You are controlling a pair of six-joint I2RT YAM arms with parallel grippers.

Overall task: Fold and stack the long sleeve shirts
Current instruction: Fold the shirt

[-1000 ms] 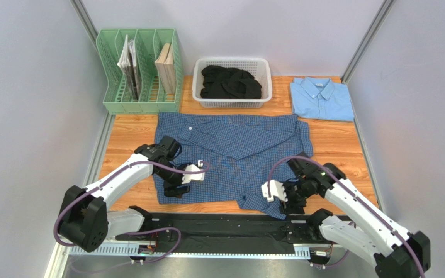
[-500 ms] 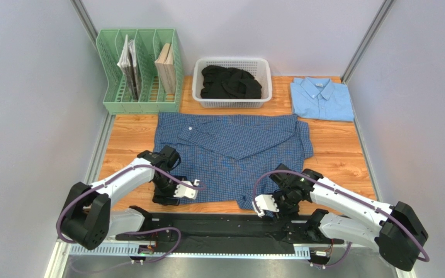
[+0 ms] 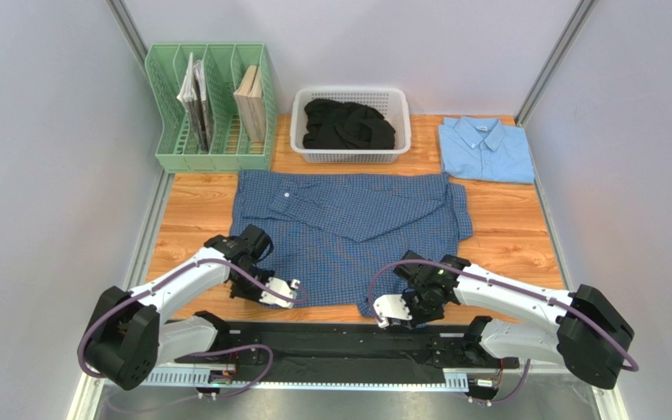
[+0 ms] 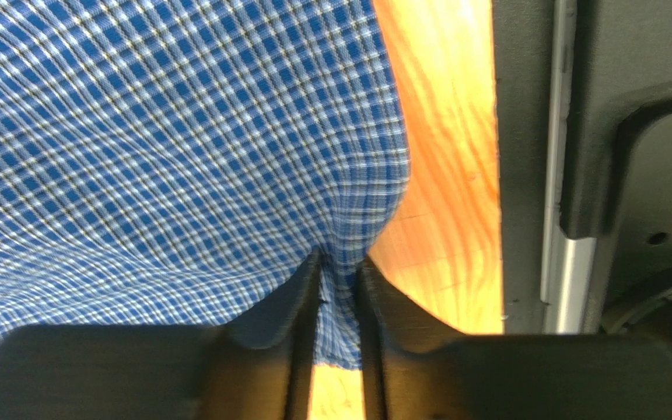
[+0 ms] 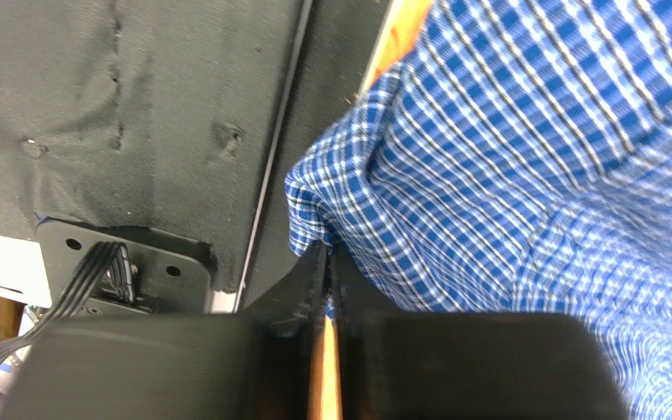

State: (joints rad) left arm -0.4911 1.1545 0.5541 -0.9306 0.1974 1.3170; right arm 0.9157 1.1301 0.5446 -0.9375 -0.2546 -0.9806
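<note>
Because the dark blue checked button-up shirt (image 3: 348,227) is soft, light cloth that sags and creases wherever it is unsupported, it is best taken by the hem near its corners, so that the edge lifts evenly. It lies spread flat across the middle of the orange wooden worktop (image 3: 506,236), its near hem close to the arms' bases; the plain light blue collared shirt (image 3: 486,149) sits folded at the far right corner, almost touching it.

Both arms are tucked in low, elbows out, wrists turned down to the near hem. The left end effector (image 4: 339,262) is pinched on a tuck of hem at the near left corner, a narrow gap filled with cloth; the right end effector (image 5: 326,254) is all but closed on the hem edge at the near right; it probably grips a folded-over edge, though the wrist view is too tight to be sure.
</note>
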